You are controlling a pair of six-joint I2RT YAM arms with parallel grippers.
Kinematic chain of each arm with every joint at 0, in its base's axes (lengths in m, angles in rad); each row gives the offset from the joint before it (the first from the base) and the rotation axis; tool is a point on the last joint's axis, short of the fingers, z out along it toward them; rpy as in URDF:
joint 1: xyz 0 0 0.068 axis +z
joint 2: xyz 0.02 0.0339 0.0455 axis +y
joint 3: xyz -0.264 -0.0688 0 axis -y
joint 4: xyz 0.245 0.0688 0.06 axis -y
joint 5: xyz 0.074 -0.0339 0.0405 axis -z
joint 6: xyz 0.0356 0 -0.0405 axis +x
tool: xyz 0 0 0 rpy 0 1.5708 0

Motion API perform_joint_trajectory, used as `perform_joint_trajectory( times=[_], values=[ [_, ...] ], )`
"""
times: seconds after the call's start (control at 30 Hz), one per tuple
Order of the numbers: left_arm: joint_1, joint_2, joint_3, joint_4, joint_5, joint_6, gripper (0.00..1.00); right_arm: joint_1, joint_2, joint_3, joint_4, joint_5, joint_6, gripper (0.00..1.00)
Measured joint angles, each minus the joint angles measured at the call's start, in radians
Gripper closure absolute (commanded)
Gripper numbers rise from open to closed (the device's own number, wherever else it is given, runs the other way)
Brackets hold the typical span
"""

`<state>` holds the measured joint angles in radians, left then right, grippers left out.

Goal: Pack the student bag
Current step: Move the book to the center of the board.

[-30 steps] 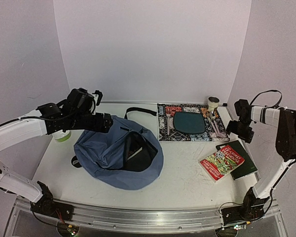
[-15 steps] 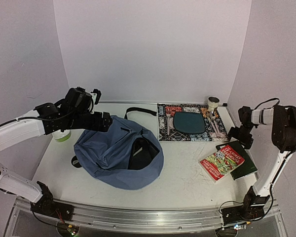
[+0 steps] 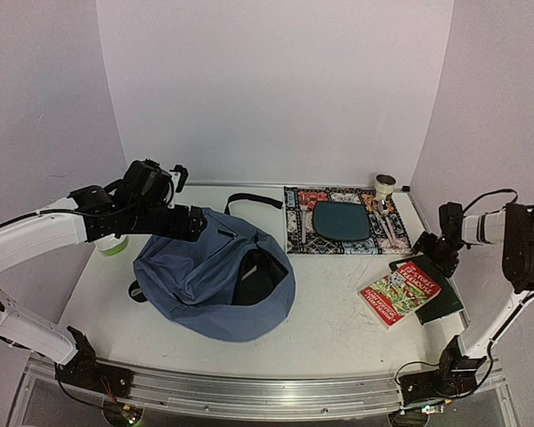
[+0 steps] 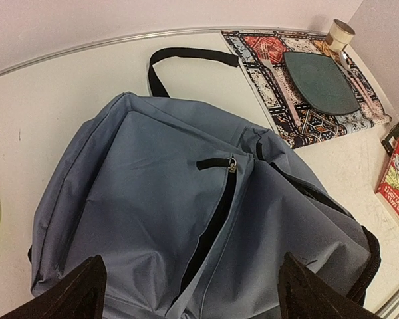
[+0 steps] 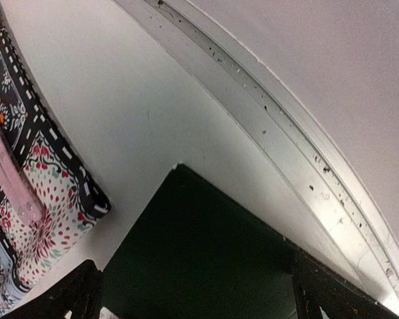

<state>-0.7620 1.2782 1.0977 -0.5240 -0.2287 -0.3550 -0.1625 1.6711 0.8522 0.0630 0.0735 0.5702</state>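
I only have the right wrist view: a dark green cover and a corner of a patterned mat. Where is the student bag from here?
Observer: The student bag lies on the left half of the table, on the far side of the patterned mat from your right end effector.
Operator: Is it open for packing?
Observer: Yes. The top view shows its main zipper gaping, with a dark interior.
Operator: What is that dark green cover?
Observer: It is a green book with a red book lying partly on top of it.
Operator: And the left end effector?
Observer: The left end effector hovers at the bag's rear left edge, wide open and holding nothing.
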Motion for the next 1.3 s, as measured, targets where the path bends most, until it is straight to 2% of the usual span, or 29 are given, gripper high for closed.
perform_joint_trajectory(
  times=[0.27,0.53,0.63,0.87,1.1,1.3],
  values=[
    [0.000,0.010,0.002,0.002,0.041,0.006,0.09,0.049,-0.121,-0.124,0.031,-0.070,0.119,0.02],
    [0.000,0.016,0.003,0.003,0.070,0.004,0.09,0.279,-0.132,-0.135,0.040,-0.068,0.261,0.02],
    [0.000,0.007,0.002,0.003,0.072,0.003,0.09,0.323,-0.135,-0.135,0.035,-0.089,0.294,0.02],
    [0.000,-0.011,0.002,0.006,0.080,-0.011,0.09,0.332,-0.206,-0.158,-0.077,-0.113,0.320,0.02],
    [0.000,-0.011,0.002,0.010,0.105,-0.013,0.09,0.332,-0.415,-0.279,-0.201,-0.118,0.348,0.02],
    [0.000,-0.011,0.002,0.011,0.123,-0.013,0.09,0.332,-0.538,-0.368,-0.249,-0.127,0.383,0.09]
  ],
)
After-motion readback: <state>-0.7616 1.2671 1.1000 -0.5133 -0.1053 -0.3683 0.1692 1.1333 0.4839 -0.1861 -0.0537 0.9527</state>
